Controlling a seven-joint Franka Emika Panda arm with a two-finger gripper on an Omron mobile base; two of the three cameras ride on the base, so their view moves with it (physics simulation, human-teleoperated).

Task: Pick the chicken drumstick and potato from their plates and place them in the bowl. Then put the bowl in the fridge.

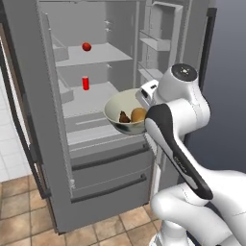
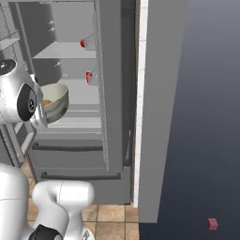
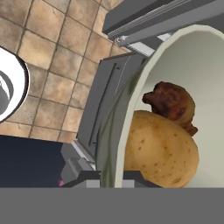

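Hand [image 1: 145,98] clamped on bowl [image 1: 115,113] rim (tilted), before open fridge [image 1: 91,103] shelves

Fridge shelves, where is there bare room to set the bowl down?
In the fridge, the middle shelf is bare to the right of the red can. The upper shelf is bare to the right of the red ball. The tool, shut on the bowl with the chicken drumstick and potato inside, holds it level with the lowest shelf, also bare.
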